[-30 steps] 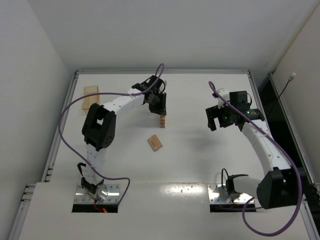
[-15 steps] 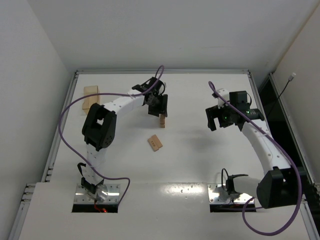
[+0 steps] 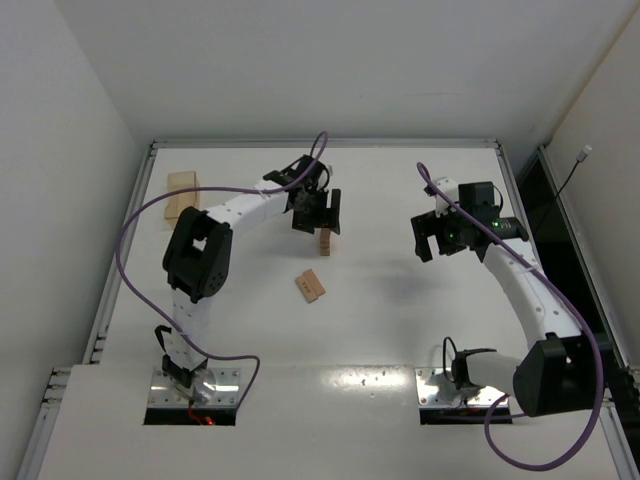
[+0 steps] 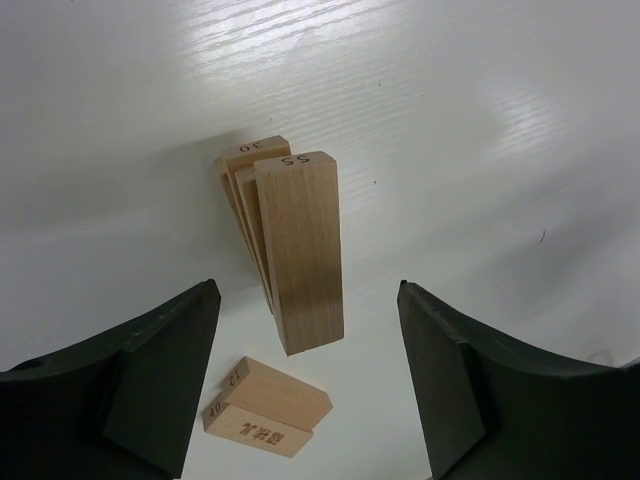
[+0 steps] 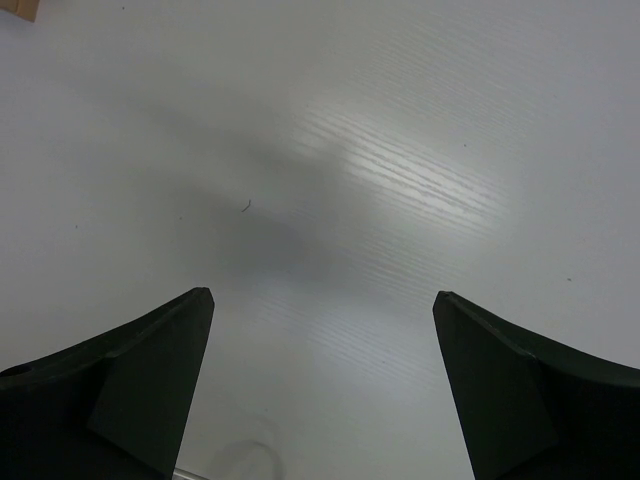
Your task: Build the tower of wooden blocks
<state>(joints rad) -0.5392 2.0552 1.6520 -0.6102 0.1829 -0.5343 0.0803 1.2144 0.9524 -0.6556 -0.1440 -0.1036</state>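
There is one tower (image 3: 324,240), two loose blocks (image 3: 310,286), one box (image 3: 181,193) and two grippers. The tower is a slim light-tan stack on the table (image 3: 400,330), and its top bar is marked 55. The left gripper (image 3: 318,218) is spread wide on both sides of the tower and does not touch it. The right gripper (image 3: 432,245) is spread too, well apart to the right. The loose blocks lie together near the tower. What the box at far left holds, I cannot tell.

White shells and black joint housings on the left arm (image 3: 245,208) and the right arm (image 3: 525,285) alike. A purple cable (image 3: 121,248) loops beside each, and the fingers (image 4: 150,375) are matte black wedges.
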